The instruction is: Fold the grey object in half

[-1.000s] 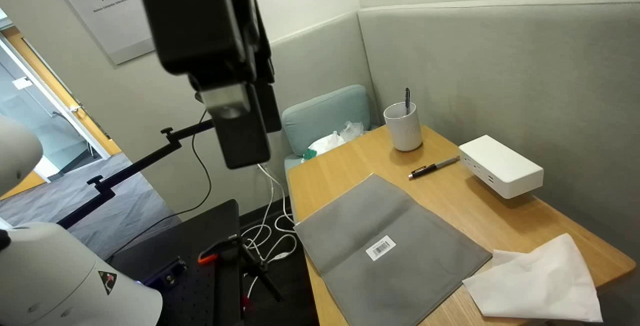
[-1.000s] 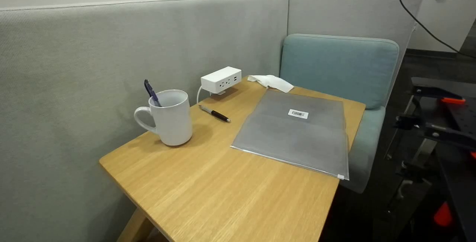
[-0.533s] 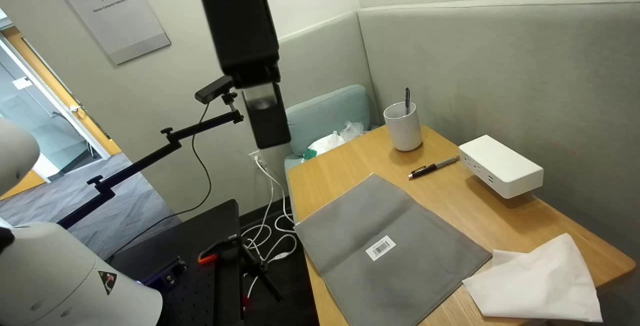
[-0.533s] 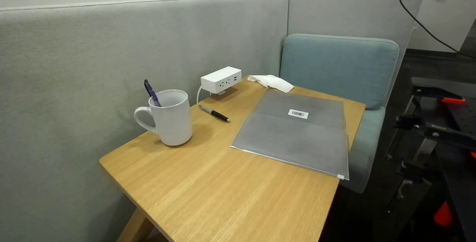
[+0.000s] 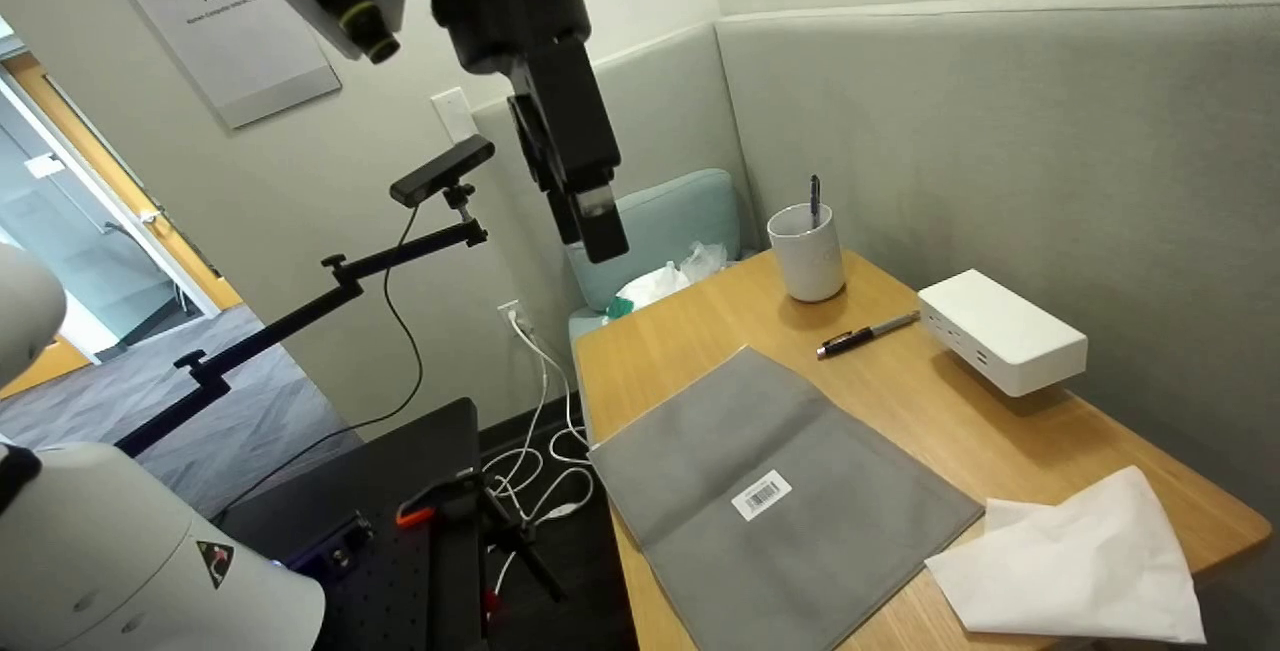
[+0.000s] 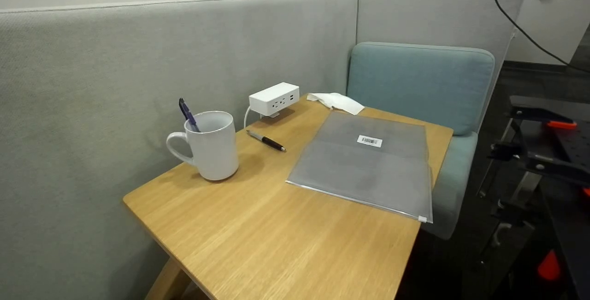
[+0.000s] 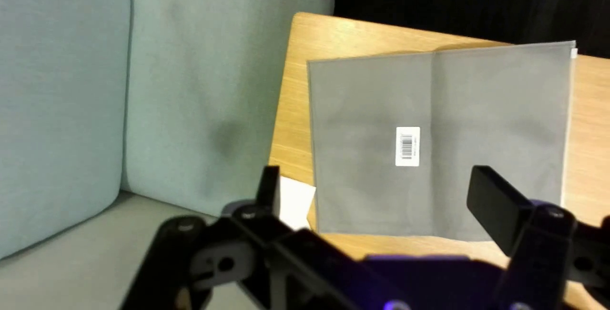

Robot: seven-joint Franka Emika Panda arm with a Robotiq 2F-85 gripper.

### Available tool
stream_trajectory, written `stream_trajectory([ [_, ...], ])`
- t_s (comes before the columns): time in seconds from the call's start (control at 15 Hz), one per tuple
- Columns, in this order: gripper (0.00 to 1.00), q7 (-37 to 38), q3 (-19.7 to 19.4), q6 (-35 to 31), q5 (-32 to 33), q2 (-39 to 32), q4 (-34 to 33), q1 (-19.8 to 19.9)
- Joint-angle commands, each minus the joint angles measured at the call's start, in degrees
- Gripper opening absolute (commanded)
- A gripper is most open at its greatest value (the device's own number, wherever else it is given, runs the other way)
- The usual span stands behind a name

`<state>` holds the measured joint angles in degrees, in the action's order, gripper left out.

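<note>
You have the end effector point(image 7: 376, 182) spread wide with nothing between its fingers point(image 7: 498, 207), hanging above the counter point(image 6: 258, 235), which looks like room left for choosing a grip. The grey pouch point(image 7: 457, 124) lies flat and unfolded on the counter, and its corner with the zip slider point(image 6: 422, 219) reaches past the edge; that overhang may offer you a lip to pinch, since elsewhere so thin a sheet would probably be hard to get under. A crease runs across it just beside the barcode label point(image 7: 407, 146) and would likely guide the fold. The mug point(image 6: 214, 150) and pen point(image 6: 266, 141) are apart from it, so they probably won't hinder you. The white cloth point(image 5: 1075, 566) meets the pouch's edge, but whether over, under or merely against it you can't tell. In the wrist view the end effector covers part of that cloth and masks the end of the zip edge away from the slider; in an exterior view the pouch point(image 5: 830, 571) runs off the bottom of the frame. Your height above it is hard to judge.
</note>
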<state>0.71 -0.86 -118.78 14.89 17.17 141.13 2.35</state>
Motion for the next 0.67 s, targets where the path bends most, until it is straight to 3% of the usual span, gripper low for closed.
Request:
stream_trajectory([
  [0.0,1.0,4.3,3.2,-4.9,-0.9,-0.5,2.3,-2.3],
  [0.33,1.0,7.8,7.4,-2.6,-1.1,-1.8,2.4,-5.2],
  [0.6,1.0,7.5,7.0,-3.8,-0.6,-2.0,2.4,-4.9],
])
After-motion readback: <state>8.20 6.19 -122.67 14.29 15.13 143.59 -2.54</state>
